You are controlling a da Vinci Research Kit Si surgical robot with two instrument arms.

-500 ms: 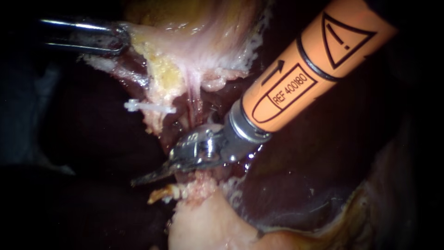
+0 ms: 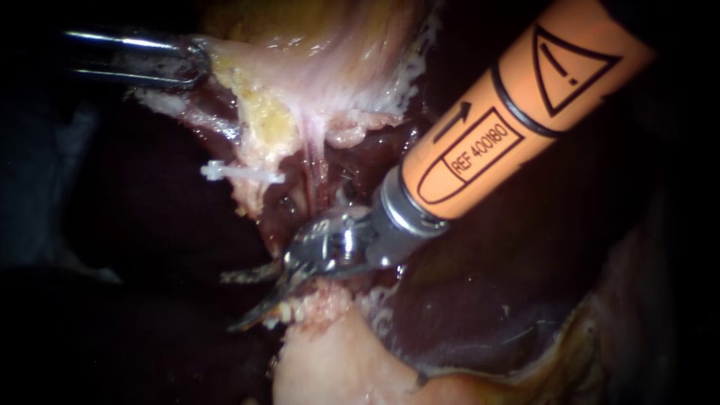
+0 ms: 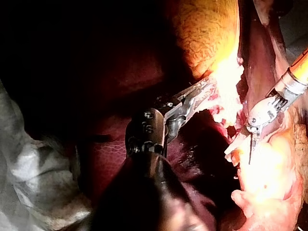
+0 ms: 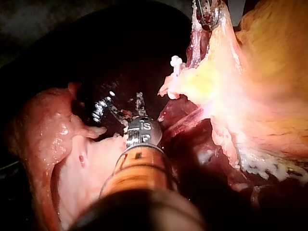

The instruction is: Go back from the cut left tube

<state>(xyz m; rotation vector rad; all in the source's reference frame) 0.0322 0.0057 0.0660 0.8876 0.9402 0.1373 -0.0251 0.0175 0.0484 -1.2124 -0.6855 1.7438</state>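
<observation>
Clipped tube end (image 2: 251,176): above the right instrument (image 2: 241,300) — apart.
Right jaws: wide open, holding nothing.
Left instrument (image 2: 196,64): pinches tissue (image 2: 315,75).

The clip (image 2: 240,173) lies on the tissue (image 2: 330,67) below the left instrument (image 2: 199,64) and above the right instrument (image 2: 227,304).

Right instrument (image 2: 228,303): blades apart, tips in dark open space, nothing between them. Directly below them: pale tissue mound (image 2: 330,360), close under the lower blade. Above: clip (image 2: 241,174) on a tube stump, and raised tissue (image 2: 330,82) clamped by left instrument (image 2: 196,64). Free room along the shaft, over the liver (image 2: 495,300).
</observation>
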